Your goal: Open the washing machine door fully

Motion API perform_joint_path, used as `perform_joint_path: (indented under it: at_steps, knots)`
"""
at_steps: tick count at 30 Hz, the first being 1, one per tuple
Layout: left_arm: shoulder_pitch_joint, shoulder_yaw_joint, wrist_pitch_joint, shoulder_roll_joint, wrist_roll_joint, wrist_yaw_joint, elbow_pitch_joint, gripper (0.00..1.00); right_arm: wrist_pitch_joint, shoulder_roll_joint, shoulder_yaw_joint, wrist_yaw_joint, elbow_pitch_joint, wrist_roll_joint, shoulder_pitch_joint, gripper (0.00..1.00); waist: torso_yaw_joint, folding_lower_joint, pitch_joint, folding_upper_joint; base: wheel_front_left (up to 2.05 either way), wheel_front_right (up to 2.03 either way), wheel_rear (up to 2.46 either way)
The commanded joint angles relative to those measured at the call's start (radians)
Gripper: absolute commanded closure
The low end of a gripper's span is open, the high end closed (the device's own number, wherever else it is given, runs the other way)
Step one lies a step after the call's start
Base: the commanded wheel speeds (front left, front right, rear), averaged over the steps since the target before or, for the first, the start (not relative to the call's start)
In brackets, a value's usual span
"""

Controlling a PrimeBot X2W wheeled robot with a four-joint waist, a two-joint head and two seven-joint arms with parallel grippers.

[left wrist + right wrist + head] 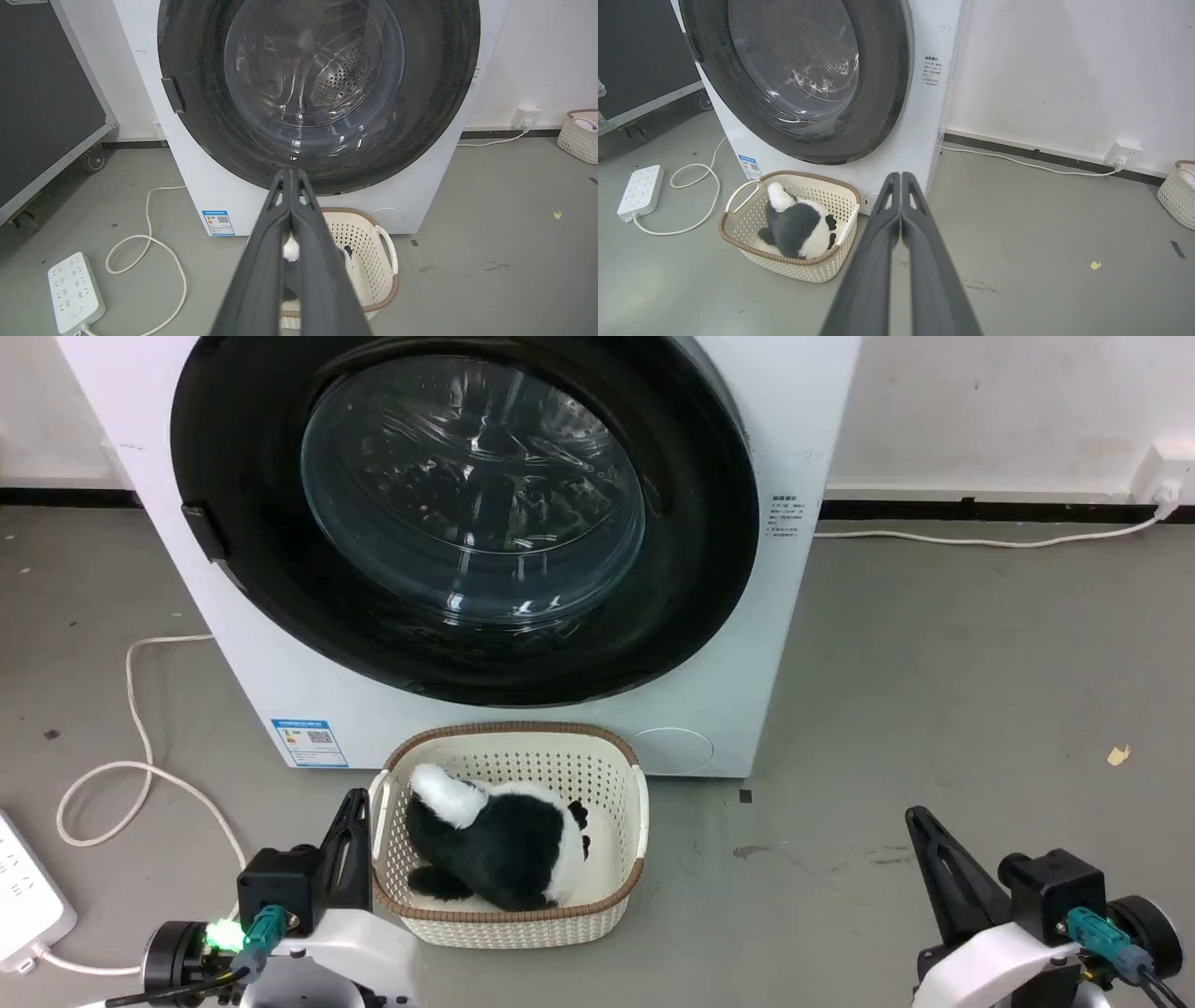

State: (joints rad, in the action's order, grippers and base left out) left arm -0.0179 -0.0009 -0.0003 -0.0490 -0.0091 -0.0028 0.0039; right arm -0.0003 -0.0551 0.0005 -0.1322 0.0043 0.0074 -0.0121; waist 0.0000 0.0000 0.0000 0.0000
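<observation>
The washing machine door (471,490) is shut, just past the basket (509,730). My left gripper (290,171) and right gripper (901,175) are pinched narrow, empty. I should hook the left-side handle (203,530) and pull gently.

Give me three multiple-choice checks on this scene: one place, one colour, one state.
1. Where does the basket stand relative to the washing machine? A) on top of it B) on the floor in front of it C) inside its drum
2. What colours is the plush toy in the basket? A) black and white B) red and yellow C) all green
3. How is the washing machine door? A) wide open B) taken off C) shut

Answers: 1 B, it sits on grey floor below the door. 2 A, black body, white patches. 3 C, its rim lies flush on the machine.
</observation>
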Motion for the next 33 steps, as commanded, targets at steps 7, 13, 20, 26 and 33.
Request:
perform_joint_path:
  at_steps: [7,13,20,26,33]
  knots:
    - [0.018,0.001,0.000,-0.001,0.009,0.003,-0.004,1.00,0.000,0.005,0.000,0.002,-0.004,-0.007,0.012,1.00,0.000,0.0000,0.000,0.0000,0.00,0.00,0.00]
    - [0.018,0.001,0.000,-0.001,0.009,0.003,-0.004,1.00,0.000,0.005,0.000,0.002,-0.004,-0.007,0.012,1.00,0.000,0.0000,0.000,0.0000,0.00,0.00,0.00]
    - [0.018,0.001,0.000,-0.001,0.009,0.003,-0.004,1.00,0.000,0.005,0.000,0.002,-0.004,-0.007,0.012,1.00,0.000,0.0000,0.000,0.0000,0.00,0.00,0.00]
    - [0.000,0.000,0.000,0.000,-0.002,0.000,0.000,0.00,0.000,0.000,0.000,0.000,0.000,0.001,0.000,0.00,0.000,0.0000,0.000,0.0000,0.00,0.00,0.00]
    - [0.001,-0.005,-0.011,0.000,-0.007,0.002,0.002,0.00,-0.011,0.000,-0.006,0.000,0.001,0.013,-0.004,0.00,0.000,0.0000,0.000,0.0000,0.00,0.00,0.00]
